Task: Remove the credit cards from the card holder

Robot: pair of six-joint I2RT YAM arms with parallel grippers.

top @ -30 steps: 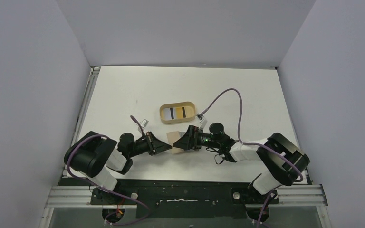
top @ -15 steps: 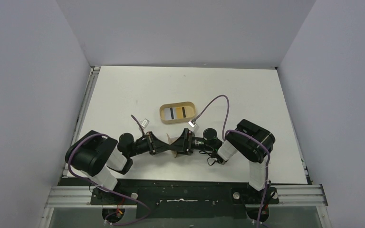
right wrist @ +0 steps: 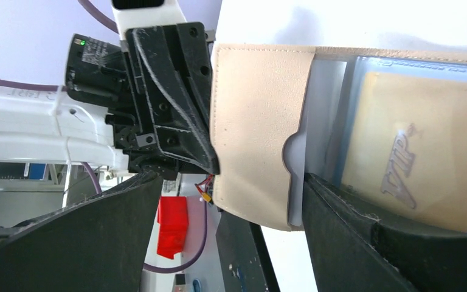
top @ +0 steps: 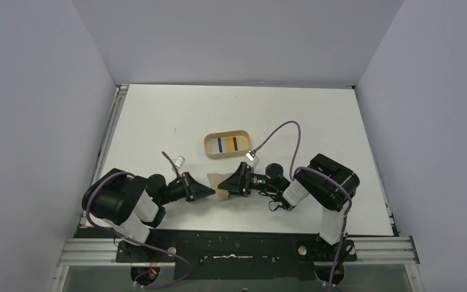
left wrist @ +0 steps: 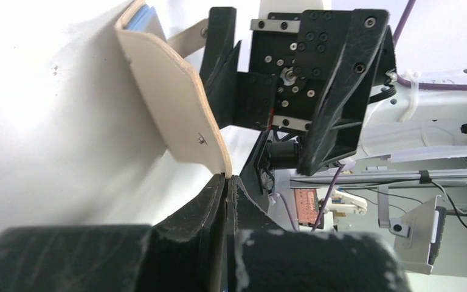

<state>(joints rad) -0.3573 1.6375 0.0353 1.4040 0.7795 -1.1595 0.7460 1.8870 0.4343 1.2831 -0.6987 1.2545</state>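
Note:
The tan card holder [top: 221, 194] is held off the table between my two grippers near the front edge. My left gripper [top: 210, 188] is shut on the edge of its outer flap [left wrist: 170, 103], pinched at the fingertips [left wrist: 226, 177]. A pale blue credit card [left wrist: 143, 15] peeks out at the flap's far end. In the right wrist view the holder is open: a tan pocket [right wrist: 255, 121], a pale blue card [right wrist: 323, 109] sticking out of it, and a window pocket with a gold "VIP" card [right wrist: 401, 158]. My right gripper [right wrist: 231, 179] is open, its jaws either side of the tan pocket.
An oval tan tray [top: 208, 146] with a raised rim stands just behind the grippers; two dark-striped cards, one pale and one yellow, lie in it. The table's front edge and the metal rail [top: 237, 246] are close below the grippers.
The right arm has folded in and its gripper has stayed close by the card holder. The left gripper has drawn slightly back to the left, still holding the flap.

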